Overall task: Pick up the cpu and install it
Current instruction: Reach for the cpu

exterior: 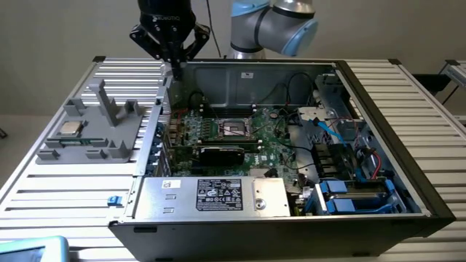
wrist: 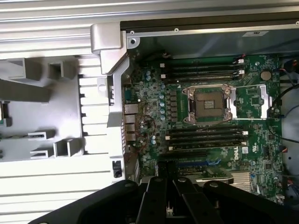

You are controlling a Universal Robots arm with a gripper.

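Arm: one, grey with pale blue joint caps, seen bent over at the top of the exterior view. Gripper: black, carried pointing straight down, jaws drawn fully together. In the wrist view its fingers are seen pressed side by side.

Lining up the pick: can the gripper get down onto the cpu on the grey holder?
Probably yes: the cpu lies uncovered on the grey holder, its posts standing beside it, not over it. The gripper hangs above the case edge, fingers shut.
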